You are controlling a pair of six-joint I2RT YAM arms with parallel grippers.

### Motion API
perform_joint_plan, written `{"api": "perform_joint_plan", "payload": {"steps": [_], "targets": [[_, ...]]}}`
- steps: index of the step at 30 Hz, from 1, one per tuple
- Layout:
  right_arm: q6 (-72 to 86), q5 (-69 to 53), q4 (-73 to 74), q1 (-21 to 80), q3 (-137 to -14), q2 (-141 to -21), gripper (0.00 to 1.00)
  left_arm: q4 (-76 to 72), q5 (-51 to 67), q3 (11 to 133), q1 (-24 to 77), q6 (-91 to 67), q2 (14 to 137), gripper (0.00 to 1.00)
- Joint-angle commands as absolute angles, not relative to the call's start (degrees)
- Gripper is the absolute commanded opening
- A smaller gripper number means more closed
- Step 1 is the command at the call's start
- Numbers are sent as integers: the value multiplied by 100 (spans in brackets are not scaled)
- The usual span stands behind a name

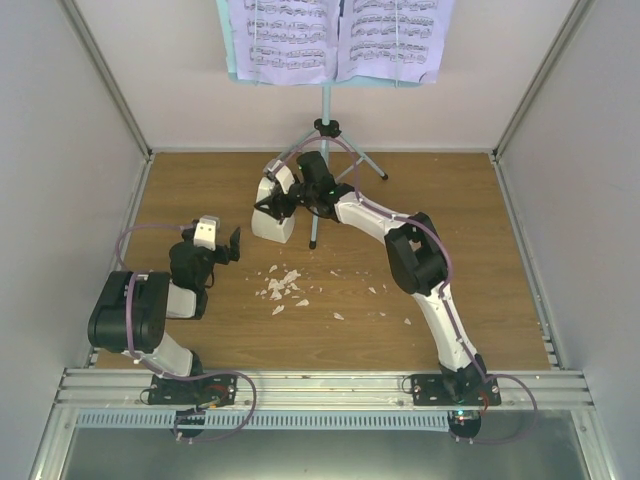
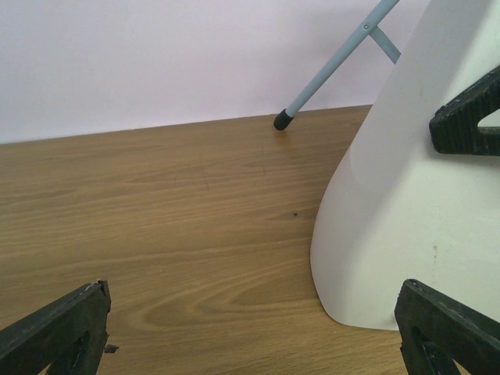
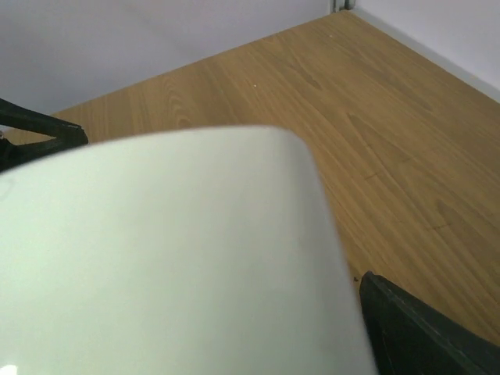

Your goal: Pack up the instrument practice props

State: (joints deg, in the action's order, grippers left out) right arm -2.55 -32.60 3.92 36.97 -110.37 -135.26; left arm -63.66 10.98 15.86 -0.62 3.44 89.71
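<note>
The small white pyramid metronome (image 1: 272, 222) stands upright on the wooden floor, just left of the music stand's legs. My right gripper (image 1: 283, 203) reaches over it with jaws wide on either side of its upper part; the white body (image 3: 172, 258) fills the space between them, and I cannot tell if they touch it. My left gripper (image 1: 222, 240) is open and empty, low to the left, looking at the metronome (image 2: 406, 219). The pale blue music stand (image 1: 325, 105) stands at the back with sheet-music pages (image 1: 290, 35) on its desk.
Small white crumbs (image 1: 283, 285) lie scattered on the floor in front of the metronome. One tripod leg (image 2: 328, 74) ends in a black foot near the back wall. White walls enclose the floor on three sides.
</note>
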Motion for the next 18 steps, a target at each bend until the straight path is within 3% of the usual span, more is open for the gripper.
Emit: {"api": "perform_joint_plan", "payload": {"steps": [1,8,14,18], "targets": [[-328,-3404,295,3724,-11163,-13518,68,-6723,1129,1626,-47,343,8888,99],[-401,-3467,179,3793,-11089,-13321,47,-6724,1131,1619,-47,351,8890,99],[-470,-3549,18,3845,-10809,-12903,36,-6722,1126,1617,-46,347,8888,99],[-474,-3575,-99,3891,-10647,-12550,34,-6741,1103,1613,-47,343,8881,99]]}}
